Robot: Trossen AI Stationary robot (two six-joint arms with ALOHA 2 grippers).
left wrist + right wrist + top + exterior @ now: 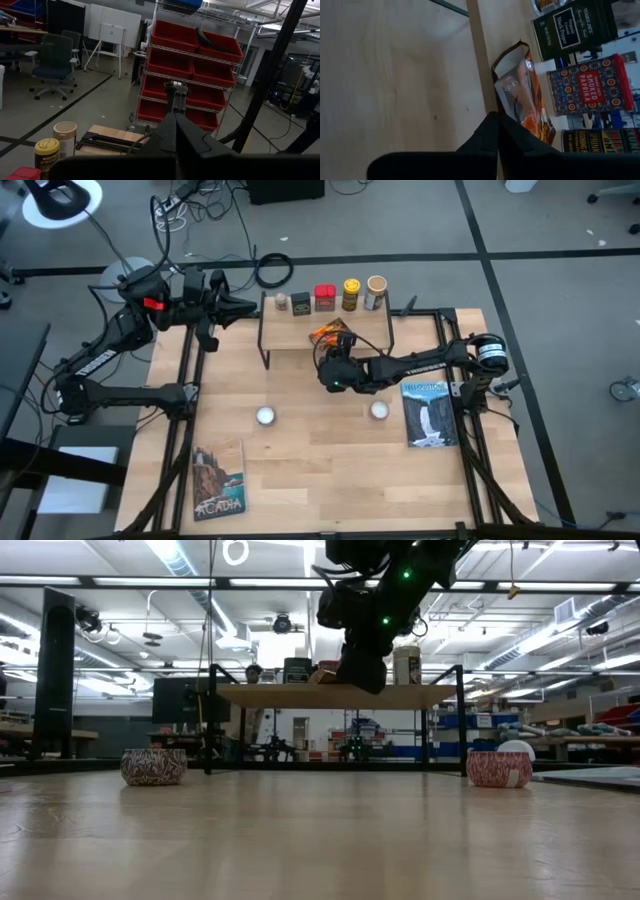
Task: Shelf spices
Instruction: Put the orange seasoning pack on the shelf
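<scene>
Both my arms up, both grippers closed.
My dark right arm reaches across the table's middle, its black two-finger right gripper (333, 352) pinched together. My dark left arm is folded back at the far left corner, its black left gripper (250, 306) closed too.

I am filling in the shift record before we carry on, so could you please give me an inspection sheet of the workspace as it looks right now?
Surface: light-wood table, bare in the middle.
Job's things: shelf at the far edge; along its back a small pale-capped jar, dark tin, red tin, yellow jar and tan jar; orange packet at its front edge.
Clutter: two small patterned cups; two picture books.
Grippers: right gripper shut, at the packet; whether it pinches it is unclear. Left gripper shut, beside the shelf's left end.
Cables: a coil on the floor behind.
Surroundings: red bin rack, office chair.
</scene>
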